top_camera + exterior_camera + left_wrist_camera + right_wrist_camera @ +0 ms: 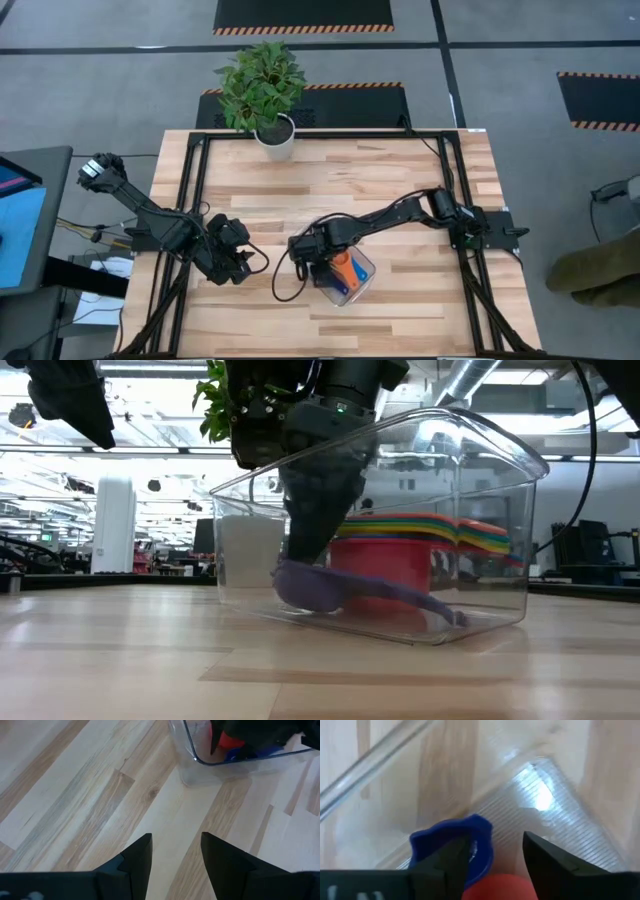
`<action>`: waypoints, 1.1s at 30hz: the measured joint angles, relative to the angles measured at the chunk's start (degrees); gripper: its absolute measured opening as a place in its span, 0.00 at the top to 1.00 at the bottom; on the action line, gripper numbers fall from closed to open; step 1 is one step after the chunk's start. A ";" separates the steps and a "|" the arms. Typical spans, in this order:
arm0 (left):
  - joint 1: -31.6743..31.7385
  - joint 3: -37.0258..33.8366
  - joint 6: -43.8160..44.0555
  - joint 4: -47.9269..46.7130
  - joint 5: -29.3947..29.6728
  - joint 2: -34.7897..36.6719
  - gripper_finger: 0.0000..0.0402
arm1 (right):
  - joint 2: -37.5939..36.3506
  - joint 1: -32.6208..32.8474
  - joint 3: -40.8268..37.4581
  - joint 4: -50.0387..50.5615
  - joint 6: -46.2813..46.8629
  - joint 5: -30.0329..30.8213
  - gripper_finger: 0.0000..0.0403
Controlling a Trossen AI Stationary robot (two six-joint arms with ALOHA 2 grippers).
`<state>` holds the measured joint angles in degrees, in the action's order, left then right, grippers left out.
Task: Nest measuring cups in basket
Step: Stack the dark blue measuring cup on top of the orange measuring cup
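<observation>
The clear basket stands on the wooden table near its front middle. Inside it, a nested stack of measuring cups shows rainbow rims, with a red cup outermost. A blue cup lies on the basket floor beside the stack, its handle stretched along the floor. My right gripper reaches down into the basket, open, right over the blue cup. My left gripper hangs open above bare table left of the basket. My right gripper points steeply down into the basket, and one finger stands in front of the blue cup's bowl. I cannot tell whether that finger touches it. The cup lies on the basket floor, and its rim sits in the gap between the fingers.
A white pot with a green plant stands at the table's far edge. Black frame rails run along the table's left and right sides. Bare wood lies between the left gripper and the basket.
</observation>
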<state>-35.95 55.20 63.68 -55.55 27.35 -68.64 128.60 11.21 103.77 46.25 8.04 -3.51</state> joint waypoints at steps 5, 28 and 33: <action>-0.01 0.00 0.00 0.00 -0.01 0.00 0.61 | 0.04 0.43 -0.02 0.25 -3.55 -0.12 0.45; 0.00 0.00 -0.02 0.02 0.30 0.00 0.61 | 0.11 2.45 -0.02 -3.60 -11.11 -2.53 0.64; -0.02 0.01 -0.02 0.01 0.48 0.00 0.61 | 0.11 2.18 -0.04 -3.72 -11.11 -2.53 0.68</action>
<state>-35.97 55.21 63.66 -55.54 27.83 -68.64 128.70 13.39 103.73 42.53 -3.07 -6.04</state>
